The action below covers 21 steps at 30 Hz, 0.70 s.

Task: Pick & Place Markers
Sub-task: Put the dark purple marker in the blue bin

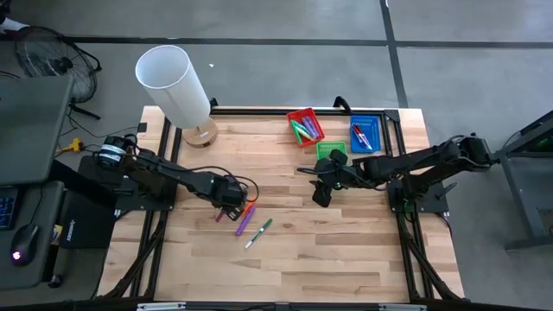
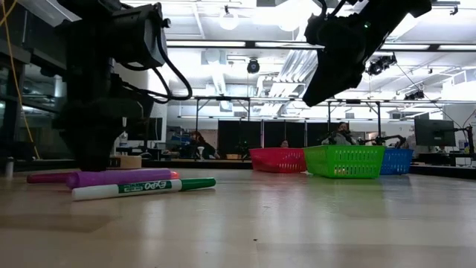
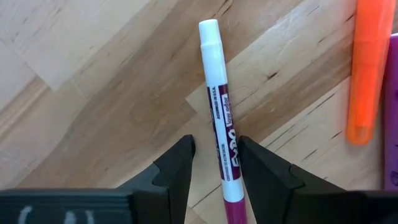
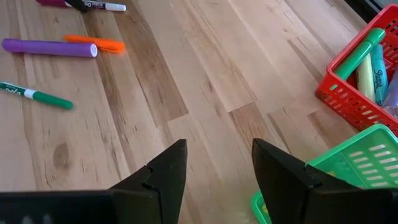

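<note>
The left end effector (image 3: 214, 163) is lowered onto the wooden tabletop (image 1: 346, 250) near its middle, and its two dark fingers (image 3: 177, 168) are set on either side of a magenta-and-white marker (image 3: 219, 118), close against its barrel but not clearly clenched on it. This marker is seen lying flat on the wood. Just beside it lie an orange marker (image 1: 249, 209) and a purple marker (image 1: 244, 224), and a green-and-white marker (image 1: 258, 233) rests a little nearer the front edge.

The right end effector (image 4: 214, 171) is held above the tabletop, released, with a clear gap between its fingers and nothing in it. It hangs just in front of the green tray (image 1: 331, 149). A red tray (image 1: 305, 127) holding several markers and a blue tray (image 1: 365, 134) holding more are placed at the back of the tabletop, on either side of the green one.
</note>
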Each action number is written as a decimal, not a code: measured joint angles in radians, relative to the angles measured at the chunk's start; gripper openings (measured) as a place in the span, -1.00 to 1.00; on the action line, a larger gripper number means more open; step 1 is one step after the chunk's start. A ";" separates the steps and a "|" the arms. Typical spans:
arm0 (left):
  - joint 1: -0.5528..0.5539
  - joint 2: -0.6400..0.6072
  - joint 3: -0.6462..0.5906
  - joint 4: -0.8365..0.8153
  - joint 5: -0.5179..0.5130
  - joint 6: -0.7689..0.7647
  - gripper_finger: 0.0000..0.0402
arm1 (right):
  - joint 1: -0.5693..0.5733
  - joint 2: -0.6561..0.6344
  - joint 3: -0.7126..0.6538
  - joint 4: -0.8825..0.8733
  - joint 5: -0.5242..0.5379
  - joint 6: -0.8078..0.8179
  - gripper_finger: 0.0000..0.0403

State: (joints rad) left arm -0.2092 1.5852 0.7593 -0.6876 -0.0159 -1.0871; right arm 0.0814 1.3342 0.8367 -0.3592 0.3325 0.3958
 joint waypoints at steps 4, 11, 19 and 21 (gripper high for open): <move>0.000 0.000 0.000 0.001 0.005 -0.014 -0.34 | 0.000 0.000 0.000 0.000 0.002 -0.002 -0.16; 0.000 0.000 -0.004 0.026 0.010 -0.016 -0.50 | 0.000 0.000 0.000 0.000 0.021 -0.003 -0.16; 0.000 0.000 -0.004 0.030 0.019 -0.017 -0.81 | 0.000 0.000 0.000 0.000 0.022 -0.003 -0.16; 0.000 0.000 -0.003 0.031 0.013 -0.015 -0.86 | 0.000 0.000 0.000 0.000 0.027 -0.003 -0.16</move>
State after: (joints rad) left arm -0.2096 1.5856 0.7559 -0.6571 -0.0027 -1.1024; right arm 0.0814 1.3346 0.8365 -0.3588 0.3592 0.3927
